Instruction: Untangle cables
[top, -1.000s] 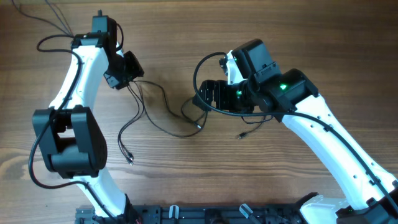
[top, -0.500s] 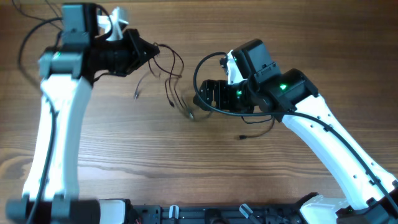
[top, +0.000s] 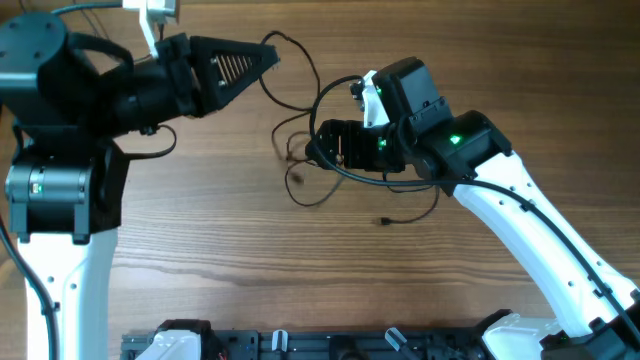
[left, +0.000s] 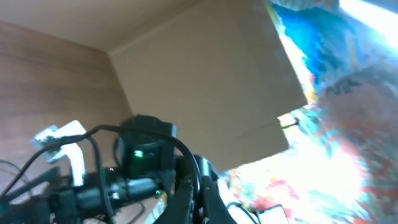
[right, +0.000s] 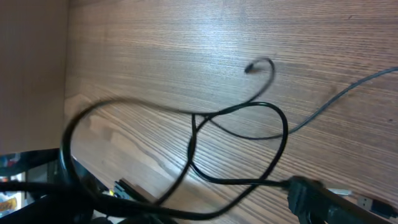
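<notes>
The cables (top: 297, 180) are thin black cords. One strand rises off the wooden table (top: 250, 260) in a long arc to my left gripper (top: 270, 56), which is raised high and shut on it. In the left wrist view its fingers (left: 194, 186) are pressed together. My right gripper (top: 318, 150) stands open well above the tangle, with strands beneath it. A loose plug end (top: 383, 220) lies below the right arm. The right wrist view shows a crossed loop of the cables (right: 285, 127) hanging above the wood, with a small plug end (right: 250, 67) beyond it.
The right arm's own thicker black cable (top: 318, 110) loops over the tangle. The robot bases' black rail (top: 300, 345) runs along the table's front edge. In the left wrist view, a cardboard sheet (left: 205, 81) and bright coloured clutter lie beyond the table.
My left gripper has closed on a strand and risen high, moving right, and has pulled some of the cables up and rightward off the table. The right arm has not moved.
</notes>
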